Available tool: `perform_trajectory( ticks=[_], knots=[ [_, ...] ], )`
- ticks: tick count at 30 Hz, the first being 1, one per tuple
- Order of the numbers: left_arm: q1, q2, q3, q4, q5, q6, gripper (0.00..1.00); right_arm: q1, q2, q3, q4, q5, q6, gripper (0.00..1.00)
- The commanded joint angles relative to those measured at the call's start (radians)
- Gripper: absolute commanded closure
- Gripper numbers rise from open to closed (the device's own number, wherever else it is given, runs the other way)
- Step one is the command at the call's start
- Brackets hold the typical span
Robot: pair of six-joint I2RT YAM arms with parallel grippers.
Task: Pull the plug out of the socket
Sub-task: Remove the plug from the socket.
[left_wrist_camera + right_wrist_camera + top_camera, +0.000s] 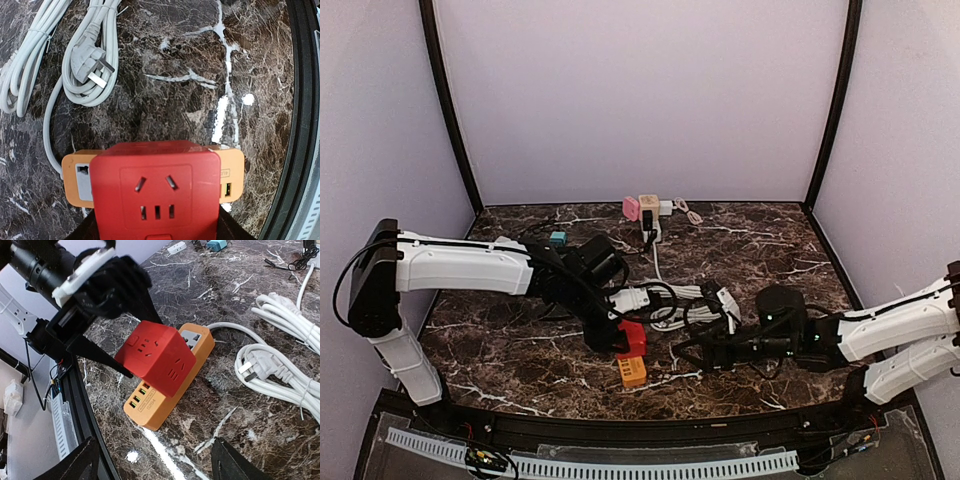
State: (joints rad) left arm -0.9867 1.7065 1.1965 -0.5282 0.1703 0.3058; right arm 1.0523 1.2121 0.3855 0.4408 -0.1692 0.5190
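A red cube plug (632, 338) sits in the middle of the orange socket strip (633, 371), which lies flat on the marble near the front edge. My left gripper (618, 334) is shut on the red plug (156, 190), and its black fingers (102, 357) press against two opposite sides. The orange socket (233, 175) shows on both sides behind the cube. The right wrist view shows the plug (155, 357) tilted on the socket (165, 400). My right gripper (152, 462) stands open just short of the strip's USB end, holding nothing.
Coiled white cables with a loose three-pin plug (90, 70) lie just beyond the strip (690, 300). Pink (631, 208) and beige (649, 204) cube sockets and a teal one (558, 238) stand at the back. The table's black front rail (90, 405) runs close to the strip.
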Motion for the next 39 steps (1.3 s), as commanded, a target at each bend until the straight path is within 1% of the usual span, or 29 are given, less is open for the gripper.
perform_trajectory(
  ticks=[1,4,7,11,17,22,27,39],
  knots=[
    [-0.003,-0.008,0.024,0.034,-0.015,-0.043,0.55,0.086,0.072,-0.002,0.121,0.143,-0.039,0.23],
    [-0.004,-0.017,0.025,0.044,-0.014,-0.062,0.58,0.121,0.129,0.030,0.128,0.165,-0.059,0.22],
    [-0.002,-0.032,0.025,0.056,-0.017,-0.089,0.60,0.129,0.177,0.059,0.134,0.166,-0.063,0.22],
    [0.007,-0.045,0.026,0.076,-0.002,-0.132,0.61,0.151,0.227,0.078,0.133,0.229,-0.077,0.22],
    [0.015,-0.032,0.029,0.088,0.011,-0.166,0.63,0.190,0.311,0.059,0.269,0.325,-0.128,0.22],
    [0.023,-0.031,0.035,0.090,0.017,-0.178,0.64,0.233,0.409,0.099,0.319,0.385,-0.147,0.23],
    [0.036,-0.030,0.039,0.094,0.029,-0.186,0.64,0.258,0.486,0.159,0.325,0.417,-0.148,0.24],
    [0.055,-0.032,0.034,0.110,0.039,-0.211,0.67,0.272,0.602,0.207,0.303,0.479,-0.122,0.27]
  ],
)
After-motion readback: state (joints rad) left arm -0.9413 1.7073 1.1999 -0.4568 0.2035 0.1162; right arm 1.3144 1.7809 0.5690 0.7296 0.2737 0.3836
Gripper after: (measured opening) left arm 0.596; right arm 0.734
